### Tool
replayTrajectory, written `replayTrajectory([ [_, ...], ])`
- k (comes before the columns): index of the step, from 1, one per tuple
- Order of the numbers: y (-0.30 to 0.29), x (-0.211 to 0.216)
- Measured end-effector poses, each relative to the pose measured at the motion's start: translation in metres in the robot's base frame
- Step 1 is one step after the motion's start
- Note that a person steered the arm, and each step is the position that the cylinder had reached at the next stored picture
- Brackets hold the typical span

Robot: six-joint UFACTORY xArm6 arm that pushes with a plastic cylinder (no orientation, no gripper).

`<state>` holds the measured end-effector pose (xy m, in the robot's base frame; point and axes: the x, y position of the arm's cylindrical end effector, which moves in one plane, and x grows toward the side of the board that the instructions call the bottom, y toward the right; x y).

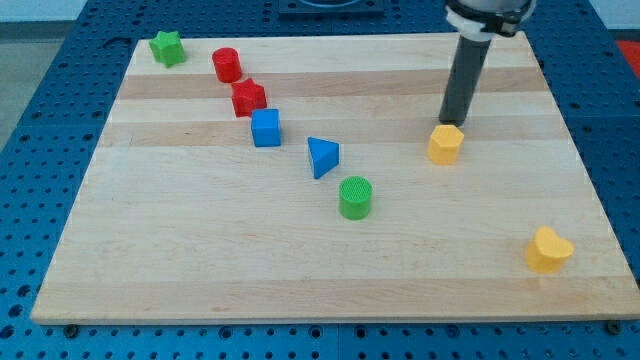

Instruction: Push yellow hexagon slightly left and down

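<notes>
The yellow hexagon (445, 144) sits on the wooden board (200, 270), right of centre. My tip (455, 123) is at the lower end of the dark rod and stands just above the hexagon's upper right edge, touching it or nearly so. The rod rises toward the view's top right.
A green cylinder (355, 197), a blue triangle (322, 157) and a blue cube (266, 128) lie to the hexagon's left. A red block (248, 98), a red cylinder (227, 64) and a green star (168, 47) sit at upper left. A yellow heart (548, 250) lies at lower right.
</notes>
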<state>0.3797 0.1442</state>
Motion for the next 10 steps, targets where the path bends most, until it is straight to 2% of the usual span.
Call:
replayTrajectory([
  [1,-0.008,0.034],
  [2,-0.004,0.046],
  [3,0.000,0.022],
  [4,-0.001,0.033],
  [6,-0.012,0.101],
  [8,-0.008,0.076],
  [10,-0.008,0.097],
])
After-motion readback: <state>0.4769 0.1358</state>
